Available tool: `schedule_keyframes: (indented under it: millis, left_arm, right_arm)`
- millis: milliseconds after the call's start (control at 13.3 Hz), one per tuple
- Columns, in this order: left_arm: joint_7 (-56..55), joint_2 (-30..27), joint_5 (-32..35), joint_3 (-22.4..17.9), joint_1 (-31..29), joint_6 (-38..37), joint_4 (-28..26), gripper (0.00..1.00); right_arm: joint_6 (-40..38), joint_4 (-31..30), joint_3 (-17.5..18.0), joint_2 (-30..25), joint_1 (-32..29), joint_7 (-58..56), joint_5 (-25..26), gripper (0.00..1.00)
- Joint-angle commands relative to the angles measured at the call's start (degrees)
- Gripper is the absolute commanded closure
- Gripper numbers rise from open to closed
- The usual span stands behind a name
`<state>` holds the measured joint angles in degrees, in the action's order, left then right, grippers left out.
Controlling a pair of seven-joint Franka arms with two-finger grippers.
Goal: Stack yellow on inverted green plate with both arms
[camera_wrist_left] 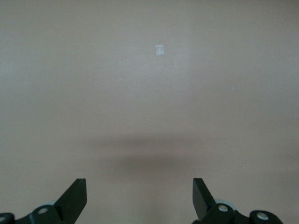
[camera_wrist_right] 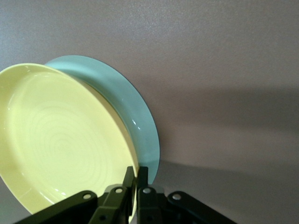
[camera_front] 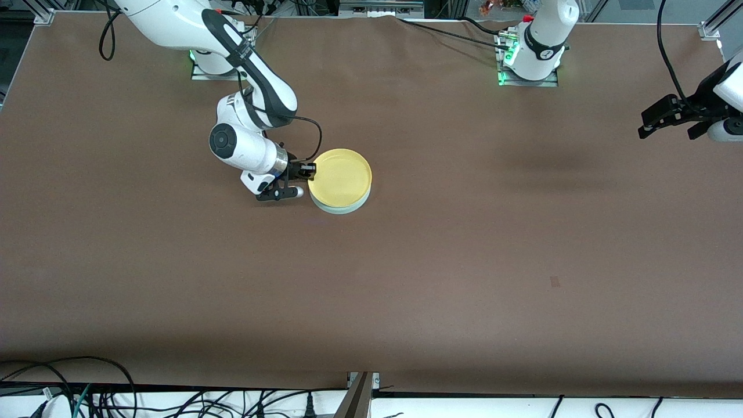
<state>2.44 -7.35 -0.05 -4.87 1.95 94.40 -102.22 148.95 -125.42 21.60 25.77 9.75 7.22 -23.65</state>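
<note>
Yellow (camera_front: 340, 177) atop green plate (camera_front: 342, 206)

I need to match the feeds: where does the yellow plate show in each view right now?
Front view: the yellow plate sits on the green plate, toward the right arm's end of the table, with the right gripper pinching its rim.
Left wrist view: not in it; only bare table under the open left gripper.
Right wrist view: it fills the lower corner.
Shared landmark: the green plate's edge showing under the yellow one.
</note>
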Motion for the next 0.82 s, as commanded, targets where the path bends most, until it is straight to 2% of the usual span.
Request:
schedule_keyframes:
  millis: [0,150,300,450,600,750]
  left_arm:
    - [1.1,-0.6,1.3,0.7,-0.5,0.9,-0.8,0.00]
    - [0.7,-0.5,1.3,0.7,-0.5,0.9,-0.1,0.00]
    - [0.5,-0.4,1.3,0.7,-0.5,0.5,0.3,0.00]
    - [1.0,0.5,1.3,0.3,-0.5,-0.7,0.3,0.00]
    - [0.5,4.4,3.8,0.3,-0.7,-1.4,2.8,0.00]
    - [0.5,6.5,4.0,0.5,-0.6,-3.5,7.4,0.00]
  right_arm:
    - [0.8,-0.7,0.0,-1.0,0.0,0.7,-0.4,0.01]
    - [0.5,1.2,-0.2,-1.3,-0.1,0.6,-0.4,0.00]
    - [-1.0,3.0,-2.4,-2.4,-0.3,0.5,0.2,0.00]
    - [-10.3,9.5,-5.3,-2.3,-0.2,0.6,2.8,0.00]
    - [-22.9,18.9,-9.4,-2.0,-0.3,0.4,10.6,0.00]
    - [-33.4,27.4,-11.4,-1.2,-0.9,0.1,16.7,0.00]
